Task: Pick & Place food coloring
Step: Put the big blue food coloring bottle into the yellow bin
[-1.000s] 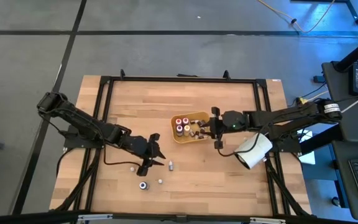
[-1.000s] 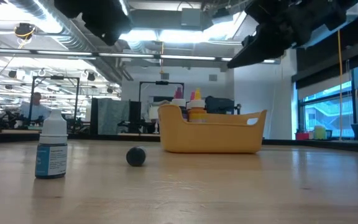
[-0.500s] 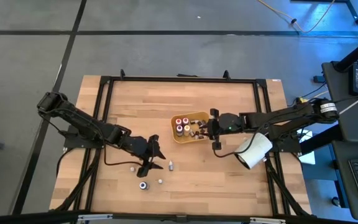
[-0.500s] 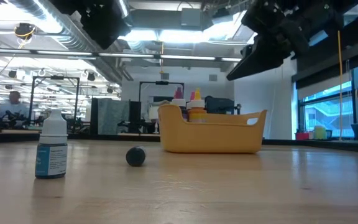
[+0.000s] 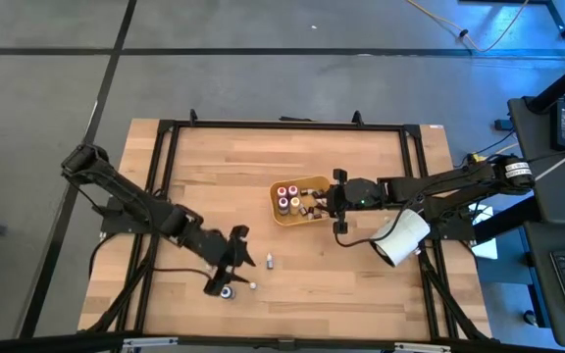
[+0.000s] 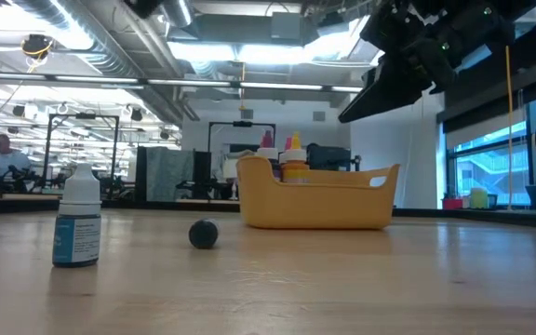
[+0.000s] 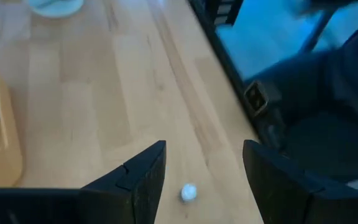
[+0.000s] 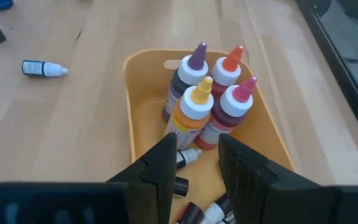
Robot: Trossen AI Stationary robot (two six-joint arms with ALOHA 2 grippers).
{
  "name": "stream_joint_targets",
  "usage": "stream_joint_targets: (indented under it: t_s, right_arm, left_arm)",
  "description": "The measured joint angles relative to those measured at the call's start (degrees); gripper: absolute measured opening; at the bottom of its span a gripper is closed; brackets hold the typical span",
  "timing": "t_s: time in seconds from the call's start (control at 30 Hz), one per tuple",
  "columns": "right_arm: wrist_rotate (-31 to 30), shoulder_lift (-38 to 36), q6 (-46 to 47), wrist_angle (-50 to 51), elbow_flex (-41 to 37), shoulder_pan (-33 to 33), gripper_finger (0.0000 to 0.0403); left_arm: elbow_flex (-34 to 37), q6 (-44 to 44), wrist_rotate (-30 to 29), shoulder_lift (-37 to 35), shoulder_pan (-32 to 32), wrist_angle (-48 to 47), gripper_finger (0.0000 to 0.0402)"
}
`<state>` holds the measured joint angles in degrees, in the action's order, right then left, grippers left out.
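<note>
Several tiny food coloring bottles stand or lie loose on the wood near the table's near edge [image 5: 253, 285] [image 5: 270, 261] [image 5: 226, 291]. The low view shows one upright, white-capped [image 6: 77, 219], beside the dark round base of one lying on its side. More tiny bottles lie on the floor of the orange tray [image 8: 188, 155], below bigger upright bottles [image 8: 197, 102]. My left gripper [image 5: 235, 275] hovers open over the loose bottles; a white cap [image 7: 188, 192] shows between its fingers [image 7: 143, 177]. My right gripper [image 5: 336, 211] hangs open above the tray's right end [image 8: 272, 134].
The orange tray [image 5: 314, 218] sits mid-table with four bigger bottles upright in it. A big white cylinder [image 5: 398, 237] lies right of the tray under the right arm. One tiny bottle lies on its side on the wood [image 8: 42, 68]. The black frame rail runs close by [image 7: 229, 68].
My left gripper has moved toward the table's near edge, over the loose bottles, and its arm now covers one of them in the high view. My right gripper has shifted slightly down toward the tray. No bottle has moved.
</note>
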<state>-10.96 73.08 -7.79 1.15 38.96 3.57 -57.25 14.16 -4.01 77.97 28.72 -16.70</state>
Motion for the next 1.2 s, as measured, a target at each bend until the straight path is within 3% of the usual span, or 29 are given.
stream_joint_targets:
  t_s: [0.13,0.27,0.5,0.7,1.2]
  right_arm:
    - [-0.02,0.00,0.94,0.02,0.00,0.01,0.0122]
    - [-0.07,0.00,1.68,0.02,0.00,0.01,0.0122]
    - [-0.11,0.00,4.72,0.02,0.00,-0.01,0.0122]
    - [-0.09,0.00,5.70,-0.01,0.00,0.00,0.0122]
    - [-0.09,0.00,6.10,0.02,0.00,0.00,0.0122]
  left_arm:
    - [-2.48,-5.93,-4.05,3.46,4.34,-3.79,0.0209]
    - [-3.25,-9.39,-2.17,6.81,8.11,-7.19,0.0208]
    - [-3.57,-1.27,-2.21,9.20,10.86,-13.78,0.0209]
    - [-3.57,-0.64,-0.68,11.36,11.00,-16.88,0.0207]
    - [-2.96,3.30,-0.81,11.63,10.93,-16.29,0.0209]
